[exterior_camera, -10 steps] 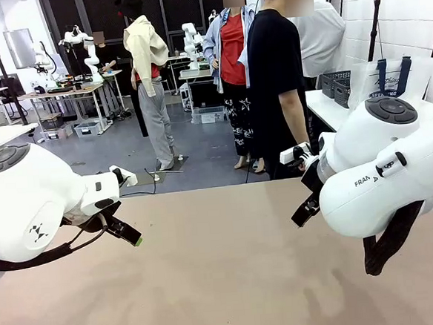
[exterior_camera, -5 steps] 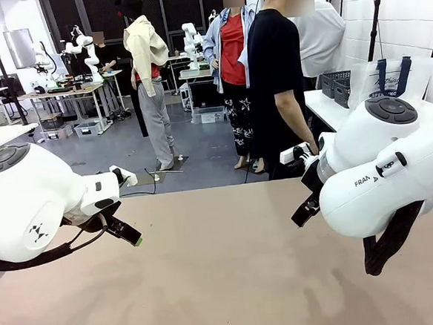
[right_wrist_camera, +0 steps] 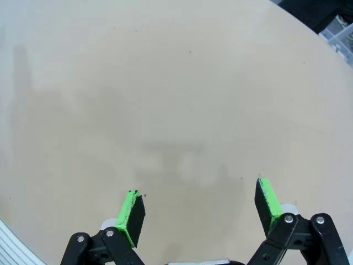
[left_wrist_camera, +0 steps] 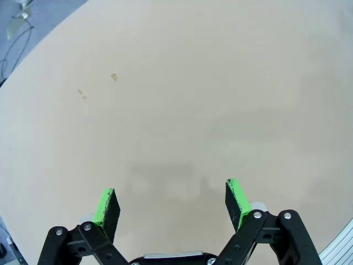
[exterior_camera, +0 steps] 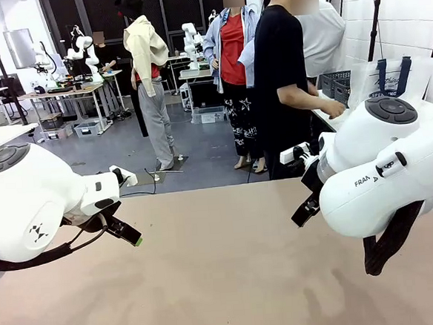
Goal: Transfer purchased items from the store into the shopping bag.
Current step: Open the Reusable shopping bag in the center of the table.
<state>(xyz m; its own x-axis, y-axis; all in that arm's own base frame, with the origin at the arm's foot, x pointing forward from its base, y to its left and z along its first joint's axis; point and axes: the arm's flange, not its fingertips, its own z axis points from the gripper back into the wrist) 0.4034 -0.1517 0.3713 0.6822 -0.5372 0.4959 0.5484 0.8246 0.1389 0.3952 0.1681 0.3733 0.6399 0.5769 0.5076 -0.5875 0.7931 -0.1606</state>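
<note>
Far left: left gripper (exterior_camera: 127, 233), low over the table (exterior_camera: 225, 281) near its left edge. Hangs tilted downward, green pads (left_wrist_camera: 105, 204) spread wide, pinches nothing. Reads as a waiting pose, probably because nothing to pick lies within reach.

Centre, far side: a person (exterior_camera: 277, 76) in a black top, turned towards the right. Reaches one hand (exterior_camera: 337, 110) onto a white side counter (exterior_camera: 318, 105), likely to fetch what the task needs.

Right of centre: right gripper (exterior_camera: 306, 211), tucked beneath its bulky white arm (exterior_camera: 380, 166), above the table. Shows its fingers (right_wrist_camera: 131, 212) wide apart in the right wrist view, nothing between them. Mirrors the left one, seemingly parked so as to leave the middle free for whatever gets set down.

Far right, behind that arm: the store (exterior_camera: 337, 87), a dark grey openwork basket on the side counter, and near it the shopping bag (exterior_camera: 393, 83), translucent white with navy straps, upright. Stand well apart from both grippers, off the work table. As for the purchased items: impossible to tell from here whether any lie in the basket. Judged so, transfer not yet begun.

Surface: plain matte tan, soft finger shadows under each gripper, a few small pale specks (left_wrist_camera: 113, 77) in the left wrist view. Room: grey floor (exterior_camera: 201, 149), workbenches (exterior_camera: 63, 91) far left, white brick wall (exterior_camera: 407, 15) at right.
</note>
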